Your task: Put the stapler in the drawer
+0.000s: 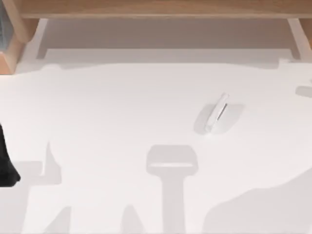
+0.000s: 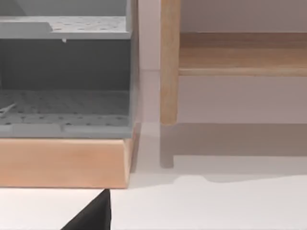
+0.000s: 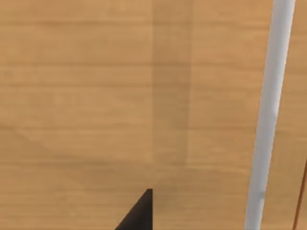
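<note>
Top view. One stapler (image 1: pixel 217 113), a slim white bar with a thin dark slit along its length, lies flat on the white table (image 1: pixel 107 122), right of centre and turned slantwise, its far end leaning toward the table's right. Nothing touches it; bare tabletop lies on every side of it, with the widest open stretch running toward the left.

Along the far edge runs one wooden shelf unit (image 1: pixel 156 7), its front board spanning the width of the view, with a pale recess beneath it. At the far left corner sits a wooden block-like base (image 1: pixel 10 58). The stapler lies well apart from both.

My left arm (image 1: pixel 6 163) shows as a dark mass at the left edge of the table, well apart from the stapler. Whether my left claw is spread or closed I cannot tell, nor whether it has hold of anything.

Left wrist view. One grey perforated rack (image 2: pixel 64 103) stands on a wooden base (image 2: pixel 62 163), beside one upright wooden post (image 2: pixel 169 72) of the shelf unit; a strip of white table lies in front.

Right wrist view. Close wooden panelling (image 3: pixel 96 96) crossed by one white bar (image 3: pixel 268 120). The state of my right claw I cannot tell.
</note>
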Controlling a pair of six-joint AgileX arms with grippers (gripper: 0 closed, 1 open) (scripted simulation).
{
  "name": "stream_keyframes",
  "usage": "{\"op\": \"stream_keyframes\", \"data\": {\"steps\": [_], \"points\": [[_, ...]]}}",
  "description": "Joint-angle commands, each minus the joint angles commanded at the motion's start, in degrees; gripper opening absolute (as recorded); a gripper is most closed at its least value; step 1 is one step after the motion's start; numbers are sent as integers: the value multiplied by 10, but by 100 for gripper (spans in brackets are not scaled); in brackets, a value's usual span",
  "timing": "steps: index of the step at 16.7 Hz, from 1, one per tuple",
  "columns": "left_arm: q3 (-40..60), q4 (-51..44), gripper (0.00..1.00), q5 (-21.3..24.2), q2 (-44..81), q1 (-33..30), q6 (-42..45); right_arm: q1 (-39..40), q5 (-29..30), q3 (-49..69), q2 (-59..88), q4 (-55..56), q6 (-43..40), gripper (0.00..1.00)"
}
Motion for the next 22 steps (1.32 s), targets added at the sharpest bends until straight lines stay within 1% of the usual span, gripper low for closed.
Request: {"op": "stream_keyframes", "data": {"steps": [7,8,17,19,22], "points": [[0,0,100,0,0,0,0,0,0,0,0,0,0,2],[0,0,100,0,0,0,0,0,0,0,0,0,0,0],[0,0,100,0,0,0,0,-3,0,-2,-1,0,1,0],[0,0,100,0,0,0,0,-8,-5,-24,-14,13,2,0],[0,0,100,0,0,0,0,-23,-22,-96,-42,49,3,0]]}}
